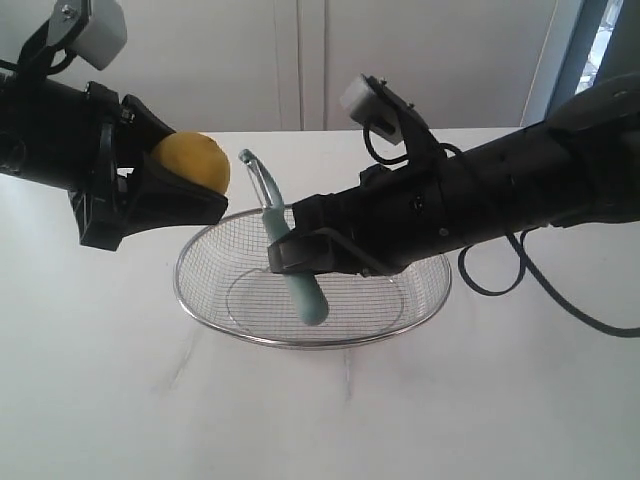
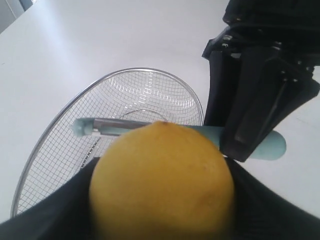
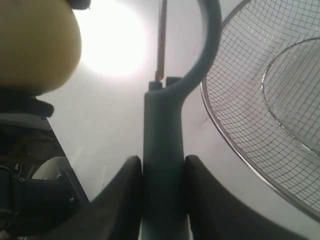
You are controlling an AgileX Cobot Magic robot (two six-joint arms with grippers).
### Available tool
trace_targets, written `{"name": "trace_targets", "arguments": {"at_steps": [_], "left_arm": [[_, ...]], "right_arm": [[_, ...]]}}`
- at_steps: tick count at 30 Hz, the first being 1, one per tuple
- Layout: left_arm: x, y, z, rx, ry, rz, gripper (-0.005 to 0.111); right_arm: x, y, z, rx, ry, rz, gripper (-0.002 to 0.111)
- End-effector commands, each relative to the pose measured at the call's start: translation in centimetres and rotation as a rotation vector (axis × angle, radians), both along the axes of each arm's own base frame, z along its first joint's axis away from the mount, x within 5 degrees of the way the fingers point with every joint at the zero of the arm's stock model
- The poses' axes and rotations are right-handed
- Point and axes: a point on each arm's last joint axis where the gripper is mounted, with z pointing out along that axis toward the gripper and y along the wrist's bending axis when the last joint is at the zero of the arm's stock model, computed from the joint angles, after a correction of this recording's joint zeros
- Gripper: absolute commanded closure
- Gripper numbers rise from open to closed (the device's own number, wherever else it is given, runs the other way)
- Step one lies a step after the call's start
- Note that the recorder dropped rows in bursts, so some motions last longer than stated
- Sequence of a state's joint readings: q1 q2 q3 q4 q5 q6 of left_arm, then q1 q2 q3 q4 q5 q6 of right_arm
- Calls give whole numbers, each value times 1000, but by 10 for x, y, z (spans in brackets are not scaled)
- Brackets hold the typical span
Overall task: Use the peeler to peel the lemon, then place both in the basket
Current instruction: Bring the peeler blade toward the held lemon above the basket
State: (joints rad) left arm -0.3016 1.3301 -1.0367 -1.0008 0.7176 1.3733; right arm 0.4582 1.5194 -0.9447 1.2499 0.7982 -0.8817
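We see the left claw (image 1: 185, 178) clenched around the small bright yellow oval lemon (image 1: 200, 155), held in the air at the left, just beyond the rim of the large shallow oval basket of silver wire mesh (image 1: 215, 270), which stands on the white table (image 1: 120, 400). The right claw (image 1: 297, 250) grasps the slim peeler with a pale teal-green handle and curved silver blade head (image 1: 272, 212) at mid-handle. The peeler is tilted over the basket, its head up toward the lemon and its handle end lower, in the air above the mesh. The black right arm (image 1: 500, 190) hides the basket's far right wall, and a black cable (image 1: 478, 287) loops below it. Only the right wrist view shows the dark fingers (image 3: 122, 200) pressing both sides of the handle. The left wrist view shows the peeler crossing just behind the lemon, contact unclear, while the exterior view shows a narrow gap.
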Motion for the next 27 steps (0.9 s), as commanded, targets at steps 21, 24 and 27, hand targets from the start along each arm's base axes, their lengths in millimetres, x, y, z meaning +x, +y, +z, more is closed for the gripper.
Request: {"name": "trace_targets", "arguments": {"at_steps": [21,24,27], "left_arm": [[-2,-2,0,-54,38,7,107],[-2,-2,0,-44,35,4,107],[-2,-1,-2,-17,28,-2,107]], "right_arm": [[-14,26,-19,49,122,50,108],[-15,26,-19,50,123,52,108],[-15,26,-19,50,123,52,108]]}}
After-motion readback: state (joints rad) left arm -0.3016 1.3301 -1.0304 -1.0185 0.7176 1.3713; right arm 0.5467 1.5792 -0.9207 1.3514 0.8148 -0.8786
